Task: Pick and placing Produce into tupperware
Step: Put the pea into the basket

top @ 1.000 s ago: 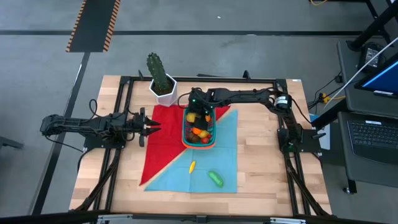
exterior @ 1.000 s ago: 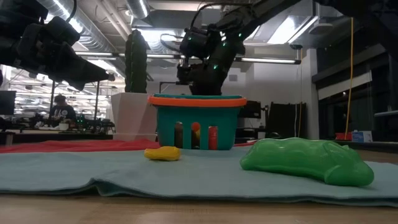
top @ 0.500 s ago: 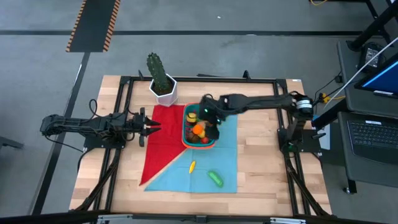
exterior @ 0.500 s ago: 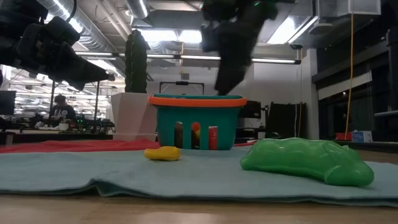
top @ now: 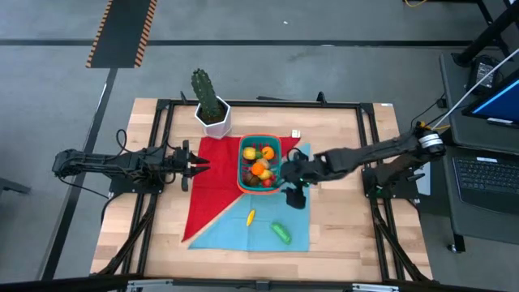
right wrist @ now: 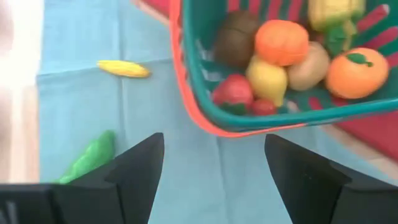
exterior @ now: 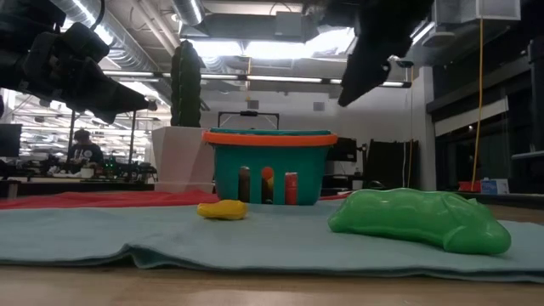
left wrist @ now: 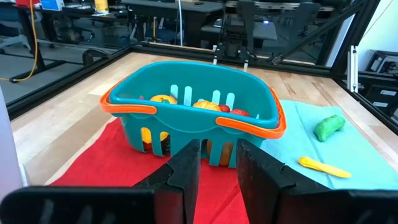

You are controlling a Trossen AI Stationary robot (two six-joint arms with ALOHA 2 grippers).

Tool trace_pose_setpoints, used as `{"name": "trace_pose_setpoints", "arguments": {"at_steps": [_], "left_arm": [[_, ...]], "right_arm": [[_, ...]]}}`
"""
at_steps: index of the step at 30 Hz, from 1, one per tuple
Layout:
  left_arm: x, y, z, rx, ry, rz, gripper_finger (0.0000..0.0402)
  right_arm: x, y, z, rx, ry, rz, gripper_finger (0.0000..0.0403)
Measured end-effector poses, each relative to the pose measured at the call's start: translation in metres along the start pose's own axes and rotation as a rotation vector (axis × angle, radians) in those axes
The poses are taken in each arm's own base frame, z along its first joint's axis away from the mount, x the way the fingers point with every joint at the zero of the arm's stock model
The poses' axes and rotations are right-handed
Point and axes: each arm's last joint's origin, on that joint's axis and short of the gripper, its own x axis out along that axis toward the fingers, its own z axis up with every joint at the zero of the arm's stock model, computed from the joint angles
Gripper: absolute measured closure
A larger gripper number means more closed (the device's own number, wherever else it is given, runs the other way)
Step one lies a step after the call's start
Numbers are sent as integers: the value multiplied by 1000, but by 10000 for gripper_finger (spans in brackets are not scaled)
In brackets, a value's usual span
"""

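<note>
A workshop room with a grey concrete floor (top: 324, 24) surrounds a light wooden counter (top: 340, 219) edged by a black metal frame (top: 268, 104). A strip of black and orange hazard tape (top: 122, 31) runs along the floor at the far left, and a desk with a keyboard (top: 485, 174) stands to the right. In the low view, ceiling lights and pipework show beyond the counter, with a person seated far off at the left.

On the counter lie 2 cloths, a red one (top: 212, 182) and a light blue one (top: 268, 215), parted by a thin diagonal strip of bare wood. The teal tupperware (top: 243, 166) with its orange-red rim sits across that strip, filled with small produce (top: 258, 166) in orange, yellow, red and brown. Behind it, at the counter's far edge, a tall green cactus (top: 206, 93) stands in a white pot (top: 214, 122).

The left arm rests low at the left side, its left gripper (top: 195, 165) pointing at the tupperware from well apart, fingers close together with a narrow gap and holding nothing. The right arm reaches across from the right; the right gripper (top: 295, 197) hangs over the blue cloth just beside the tupperware, fingers spread wide and empty.

2 pieces lie loose on the blue cloth: a green pea pod (top: 281, 233) and, smaller, a yellow corn cob (top: 250, 217).
</note>
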Motion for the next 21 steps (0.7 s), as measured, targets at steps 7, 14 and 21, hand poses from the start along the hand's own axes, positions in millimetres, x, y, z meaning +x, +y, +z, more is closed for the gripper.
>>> {"name": "trace_pose_setpoints", "arguments": {"at_steps": [7,14,21], "left_arm": [[0,0,0,-1,-1,0,305],[0,0,0,-1,-1,0,305],[0,0,0,-2,0,0,305]], "right_arm": [[13,11,-24,-22,40,18,122],[22,10,-39,-7,86,7,122],[20,13,-37,-10,74,24,122]]}}
